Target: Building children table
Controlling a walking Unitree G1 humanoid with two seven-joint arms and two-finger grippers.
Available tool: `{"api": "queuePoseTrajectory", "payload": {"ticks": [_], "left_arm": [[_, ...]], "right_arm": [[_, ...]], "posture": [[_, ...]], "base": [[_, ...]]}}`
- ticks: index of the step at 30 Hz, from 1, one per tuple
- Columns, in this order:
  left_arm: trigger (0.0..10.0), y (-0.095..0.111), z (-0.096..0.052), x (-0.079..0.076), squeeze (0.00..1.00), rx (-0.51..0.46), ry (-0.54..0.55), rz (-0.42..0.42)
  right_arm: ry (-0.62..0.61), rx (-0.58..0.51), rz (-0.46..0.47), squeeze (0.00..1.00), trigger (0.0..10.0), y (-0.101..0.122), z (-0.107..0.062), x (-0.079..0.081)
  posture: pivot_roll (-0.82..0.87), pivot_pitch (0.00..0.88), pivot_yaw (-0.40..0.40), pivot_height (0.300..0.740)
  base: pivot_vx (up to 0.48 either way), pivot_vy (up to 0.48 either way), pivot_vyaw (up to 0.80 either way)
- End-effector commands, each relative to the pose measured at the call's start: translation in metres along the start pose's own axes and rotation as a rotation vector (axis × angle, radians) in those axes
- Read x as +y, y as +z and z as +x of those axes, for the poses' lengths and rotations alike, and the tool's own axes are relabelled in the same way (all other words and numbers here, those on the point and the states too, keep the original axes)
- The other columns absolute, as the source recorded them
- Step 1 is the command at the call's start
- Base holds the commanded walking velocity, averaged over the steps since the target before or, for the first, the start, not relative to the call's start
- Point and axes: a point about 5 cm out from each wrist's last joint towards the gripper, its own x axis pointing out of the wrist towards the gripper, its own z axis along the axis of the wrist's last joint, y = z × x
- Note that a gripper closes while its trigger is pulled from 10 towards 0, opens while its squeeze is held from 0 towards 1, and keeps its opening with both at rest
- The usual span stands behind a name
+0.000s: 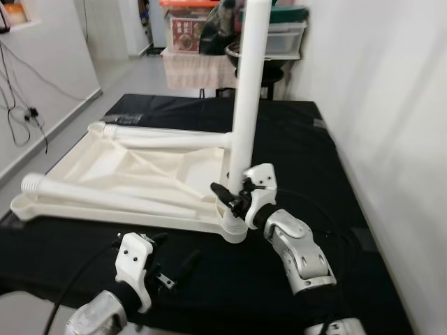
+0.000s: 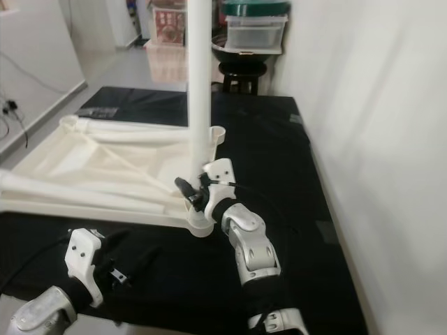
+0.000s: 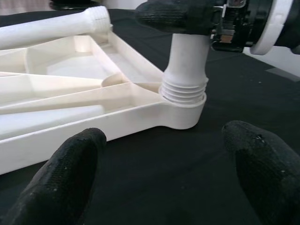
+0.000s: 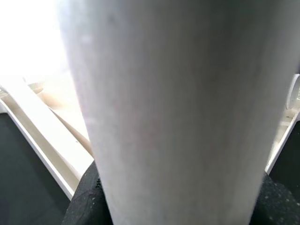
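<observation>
While my right gripper [image 1: 234, 197] is clamped around the foot of the upright white table leg [image 1: 249, 84], that leg stands straight up in the corner socket [image 1: 235, 228] of the upturned white plastic tabletop [image 1: 133, 174], at the tabletop's near right corner. From my left wrist the leg's threaded end [image 3: 183, 91] shows seated in the socket, with a few ridges of thread above the rim. My right wrist camera sees the pale shaft close up, a black fingertip [image 4: 84, 199] pressed against it on each side. The tabletop lies underside up on the black cloth [image 1: 300, 153], toward the cloth's left edge. Three more white legs lie loose inside it: one [image 1: 98, 197] along its near edge, its threaded end toward the left, and two [image 1: 164, 136] along its far edge. My left gripper [image 1: 167, 269] sits low over the cloth's near edge, just short of the tabletop's near rim, fingers [image 3: 70, 173] spread apart and holding nothing
</observation>
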Motion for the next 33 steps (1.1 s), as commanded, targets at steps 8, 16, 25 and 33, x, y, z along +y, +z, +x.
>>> {"api": "queuePoseTrajectory", "payload": {"ticks": [8,16,25,33], "left_arm": [[10.0,-0.002,-0.001,0.002,0.00,0.003,0.018,-0.018],[10.0,-0.003,0.001,0.002,0.00,0.006,0.005,-0.030],[10.0,-0.005,0.003,0.001,0.00,0.007,0.005,-0.034],[10.0,-0.006,0.004,0.000,0.00,0.006,0.003,-0.038]], "right_arm": [[0.226,0.050,0.099,1.00,10.0,0.000,0.004,0.008],[0.674,-0.045,-0.058,0.00,10.0,0.039,0.001,0.001],[0.830,-0.016,-0.041,0.00,8.4,0.055,0.010,-0.013],[0.857,-0.001,-0.027,0.00,0.0,0.051,0.007,-0.024]], "posture": [[0.00,0.023,-0.001,0.740],[0.00,0.007,-0.001,0.740],[0.02,0.000,-0.011,0.740],[0.01,0.000,-0.014,0.740]], "base": [[0.000,0.000,0.00],[0.000,0.000,0.00],[0.000,0.000,0.00],[0.000,0.000,0.00]]}}
